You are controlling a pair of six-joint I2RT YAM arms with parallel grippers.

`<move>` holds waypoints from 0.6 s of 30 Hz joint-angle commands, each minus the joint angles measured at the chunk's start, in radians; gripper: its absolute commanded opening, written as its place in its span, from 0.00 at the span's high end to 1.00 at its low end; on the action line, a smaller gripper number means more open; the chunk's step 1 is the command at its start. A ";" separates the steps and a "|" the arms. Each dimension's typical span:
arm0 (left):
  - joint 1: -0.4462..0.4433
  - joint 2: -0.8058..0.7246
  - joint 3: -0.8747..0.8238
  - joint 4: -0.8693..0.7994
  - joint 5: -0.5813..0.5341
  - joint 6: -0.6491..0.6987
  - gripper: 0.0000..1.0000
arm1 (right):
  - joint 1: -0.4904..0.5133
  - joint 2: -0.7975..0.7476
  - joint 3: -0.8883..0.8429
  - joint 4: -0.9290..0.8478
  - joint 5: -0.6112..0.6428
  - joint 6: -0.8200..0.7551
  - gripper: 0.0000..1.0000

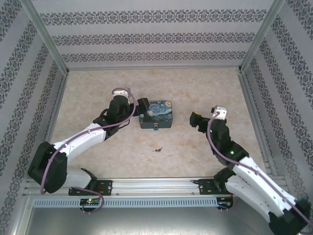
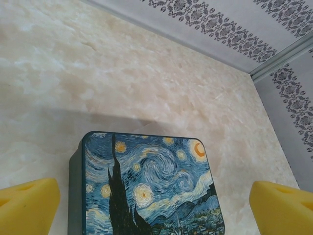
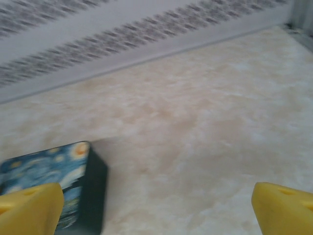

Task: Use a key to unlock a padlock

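The left gripper [image 2: 155,209] hovers at the painted tin [image 1: 156,113], its jaws wide apart with the tin below them. The right gripper [image 3: 156,211], also wide open, hangs well right of the tin. The padlock [image 1: 156,128] sits against the tin's near side. The key [image 1: 157,149] lies alone on the table [image 1: 98,88], nearer the arms.

A Starry Night tin [image 1: 156,114] sits on the marbled table [image 1: 195,83].

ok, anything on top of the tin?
Nothing: the tin shows a bare painted lid in the top and left wrist views. The padlock sits at its near side. The lid is shut, so the inside is hidden.
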 commanded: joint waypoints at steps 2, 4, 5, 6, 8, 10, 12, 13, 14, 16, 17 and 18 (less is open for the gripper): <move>-0.010 -0.056 0.003 -0.032 -0.026 0.028 0.01 | -0.002 -0.120 -0.053 0.012 -0.067 -0.111 0.02; -0.008 -0.071 -0.002 -0.042 -0.028 0.029 0.01 | -0.003 -0.139 -0.066 -0.001 -0.078 -0.113 0.02; -0.009 -0.075 -0.004 -0.044 -0.029 0.030 0.01 | -0.001 -0.141 -0.069 -0.007 -0.082 -0.104 0.02; -0.009 -0.079 -0.005 -0.051 -0.032 0.029 0.01 | -0.001 -0.141 -0.073 -0.013 -0.094 -0.090 0.02; -0.009 -0.086 -0.010 -0.065 -0.034 0.030 0.01 | -0.001 -0.129 -0.080 -0.008 -0.140 -0.078 0.02; -0.009 -0.101 -0.021 -0.081 -0.037 0.026 0.01 | 0.000 -0.095 -0.075 -0.016 -0.198 -0.066 0.04; -0.008 -0.117 -0.033 -0.097 -0.041 0.017 0.01 | 0.003 -0.040 -0.063 -0.032 -0.263 -0.054 0.10; -0.010 -0.126 -0.036 -0.109 -0.040 0.014 0.01 | 0.006 -0.007 -0.056 -0.039 -0.310 -0.051 0.13; -0.008 -0.134 -0.041 -0.120 -0.038 0.010 0.01 | 0.010 0.027 -0.049 -0.047 -0.342 -0.047 0.14; -0.009 -0.146 -0.040 -0.159 -0.035 -0.002 0.01 | 0.031 0.104 -0.036 -0.063 -0.401 -0.034 0.17; -0.009 -0.148 -0.036 -0.183 -0.035 -0.007 0.00 | 0.043 0.141 -0.030 -0.069 -0.416 -0.029 0.17; -0.008 -0.148 -0.029 -0.213 -0.034 -0.013 0.01 | 0.062 0.177 -0.025 -0.071 -0.430 -0.029 0.17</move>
